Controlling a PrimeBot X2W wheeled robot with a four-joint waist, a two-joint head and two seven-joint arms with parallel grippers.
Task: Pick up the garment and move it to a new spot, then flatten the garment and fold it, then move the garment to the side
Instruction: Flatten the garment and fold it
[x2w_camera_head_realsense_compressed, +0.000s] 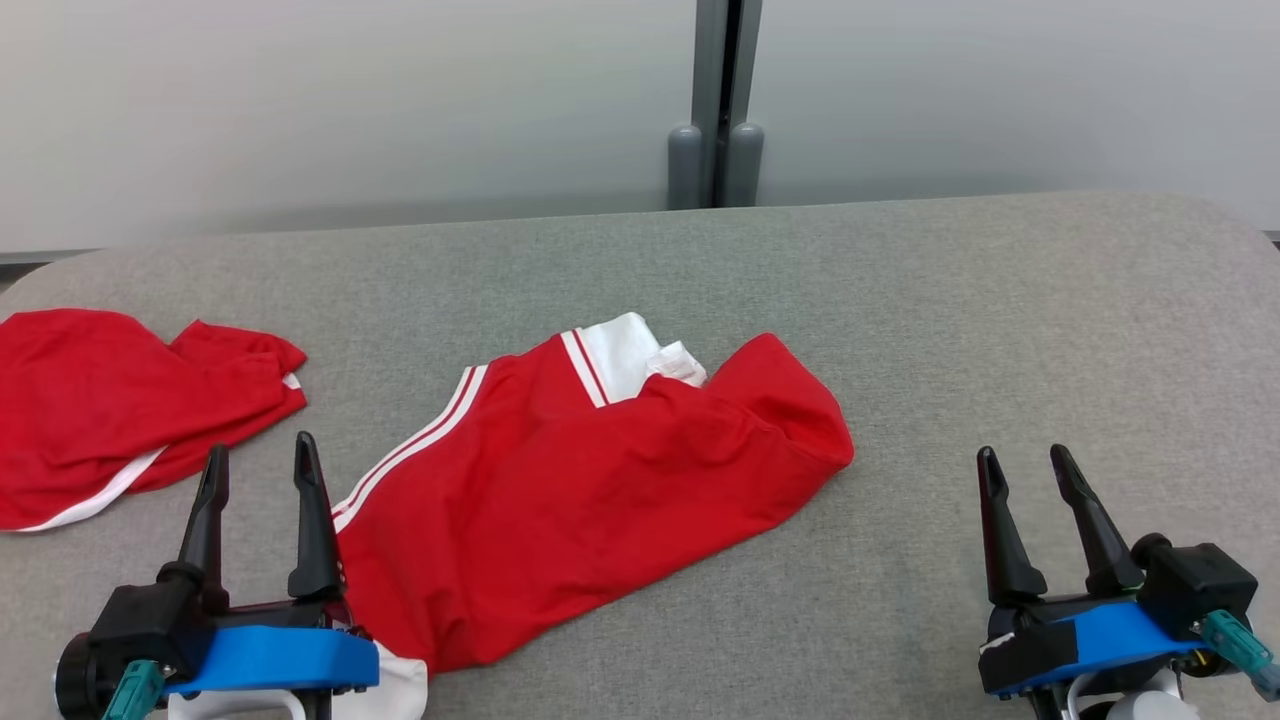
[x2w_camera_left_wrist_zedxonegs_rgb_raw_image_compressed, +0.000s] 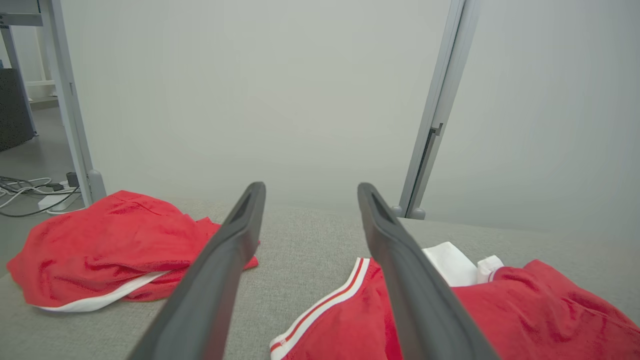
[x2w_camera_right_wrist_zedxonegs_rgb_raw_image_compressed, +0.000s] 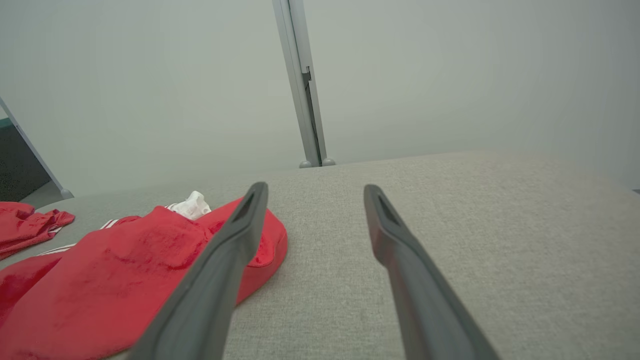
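A red garment (x2w_camera_head_realsense_compressed: 590, 480) with white trim and stripes lies crumpled in the middle of the grey padded table (x2w_camera_head_realsense_compressed: 950, 330); it also appears as the garment (x2w_camera_left_wrist_zedxonegs_rgb_raw_image_compressed: 525, 310) and the garment (x2w_camera_right_wrist_zedxonegs_rgb_raw_image_compressed: 110, 280) in the wrist views. My left gripper (x2w_camera_head_realsense_compressed: 262, 462) stands open at the lower left, just left of the garment's striped edge, with nothing between its fingers. My right gripper (x2w_camera_head_realsense_compressed: 1025, 468) is open at the lower right, well clear of the cloth. From the wrists, the left gripper (x2w_camera_left_wrist_zedxonegs_rgb_raw_image_compressed: 309, 191) shows spread fingers with the garment's striped edge in view below, and the right gripper (x2w_camera_right_wrist_zedxonegs_rgb_raw_image_compressed: 314, 192) shows spread fingers over bare table.
A second red garment (x2w_camera_head_realsense_compressed: 120, 400) with a white hem lies bunched at the table's left edge, seen too as the second garment (x2w_camera_left_wrist_zedxonegs_rgb_raw_image_compressed: 115, 250). A grey post (x2w_camera_head_realsense_compressed: 716, 110) stands behind the table against a pale wall. Cables (x2w_camera_left_wrist_zedxonegs_rgb_raw_image_compressed: 30, 192) lie on the floor at far left.
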